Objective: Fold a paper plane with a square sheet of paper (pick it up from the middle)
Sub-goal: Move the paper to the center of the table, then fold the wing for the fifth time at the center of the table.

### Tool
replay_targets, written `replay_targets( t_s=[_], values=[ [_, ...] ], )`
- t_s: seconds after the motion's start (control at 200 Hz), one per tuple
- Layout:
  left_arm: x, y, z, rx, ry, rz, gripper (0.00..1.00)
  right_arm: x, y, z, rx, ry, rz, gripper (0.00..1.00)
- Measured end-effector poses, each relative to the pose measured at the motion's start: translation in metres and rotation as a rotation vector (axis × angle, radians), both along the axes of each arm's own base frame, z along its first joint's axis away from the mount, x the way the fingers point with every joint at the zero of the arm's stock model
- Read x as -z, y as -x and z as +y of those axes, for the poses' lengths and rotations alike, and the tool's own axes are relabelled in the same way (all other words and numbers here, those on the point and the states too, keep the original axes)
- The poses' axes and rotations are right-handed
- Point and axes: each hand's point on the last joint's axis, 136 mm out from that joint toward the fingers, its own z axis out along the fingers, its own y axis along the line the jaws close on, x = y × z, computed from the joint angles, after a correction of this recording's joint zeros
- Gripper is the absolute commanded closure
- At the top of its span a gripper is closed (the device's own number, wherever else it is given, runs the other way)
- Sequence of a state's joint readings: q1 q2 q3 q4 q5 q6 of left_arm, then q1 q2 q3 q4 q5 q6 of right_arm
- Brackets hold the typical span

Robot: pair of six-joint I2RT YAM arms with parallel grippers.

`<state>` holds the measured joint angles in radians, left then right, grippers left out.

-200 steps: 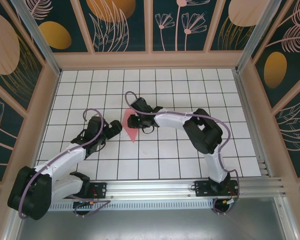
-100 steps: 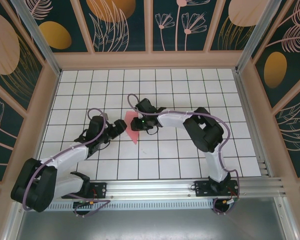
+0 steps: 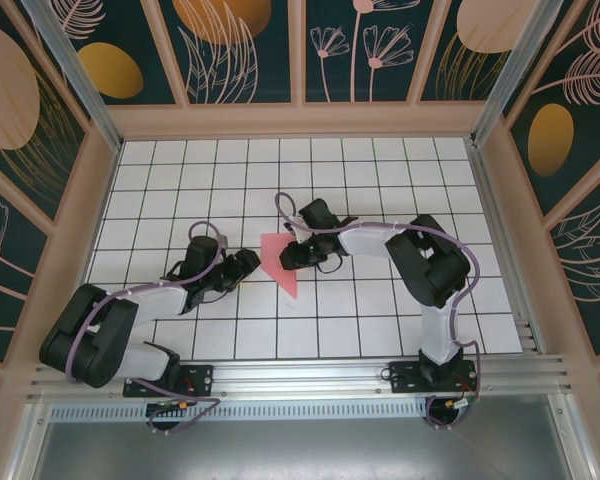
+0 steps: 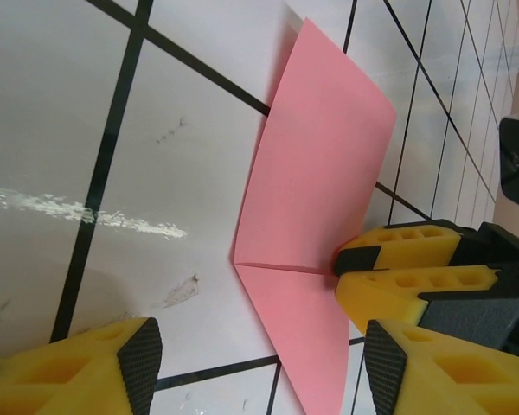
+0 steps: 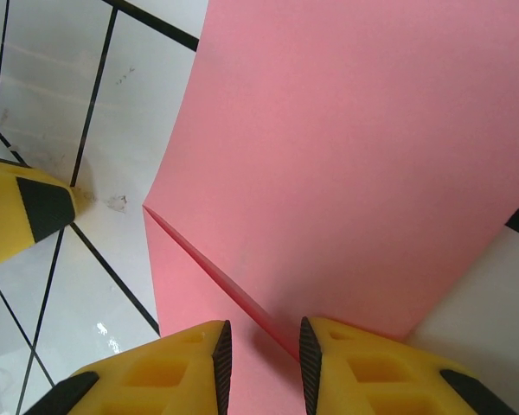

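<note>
From above, the square sheet of paper [image 3: 278,260] lies near the middle of the white grid table [image 3: 380,180]. It is partly folded into a shape that tapers to a point at its near end. The left gripper [image 3: 246,264] sits low just left of it and the right gripper [image 3: 289,254] is at its right edge, so the two face each other across the sheet. From this height I cannot tell how far either stands open.

In the left wrist view, the left gripper [image 4: 261,350] has its yellow, black-tipped fingers wide apart, one on each side of the sheet's [image 4: 316,173] tapering end. Whether either pad touches the paper cannot be told. A crease runs across the sheet, and one half lifts off the table. The right gripper [image 4: 338,269] meets that crease from the side, its two yellow fingers nearly together on the paper's edge.

In the right wrist view, the right gripper [image 5: 261,344] has its pads drawn close with only a narrow gap. A raised ridge of the pink sheet [image 5: 355,147] runs into that gap. One finger [image 5: 26,207] of the left gripper is low over the tile beside the sheet, apart from it.
</note>
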<state>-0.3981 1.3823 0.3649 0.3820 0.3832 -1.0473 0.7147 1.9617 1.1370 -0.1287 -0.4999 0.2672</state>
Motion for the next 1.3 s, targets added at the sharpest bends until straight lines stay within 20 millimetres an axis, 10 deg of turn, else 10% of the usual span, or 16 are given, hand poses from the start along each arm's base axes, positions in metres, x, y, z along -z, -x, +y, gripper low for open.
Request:
replay_targets(
  t_s=[0.861, 1.296],
  values=[
    [0.010, -0.016, -0.031, 0.060, -0.157, 0.099, 0.34, 0.001, -0.002, -0.003, 0.002, -0.041, -0.009, 0.72],
    [0.014, -0.012, -0.044, 0.110, -0.152, 0.115, 0.53, 0.001, -0.001, -0.004, 0.000, -0.059, -0.016, 0.72]
  ],
)
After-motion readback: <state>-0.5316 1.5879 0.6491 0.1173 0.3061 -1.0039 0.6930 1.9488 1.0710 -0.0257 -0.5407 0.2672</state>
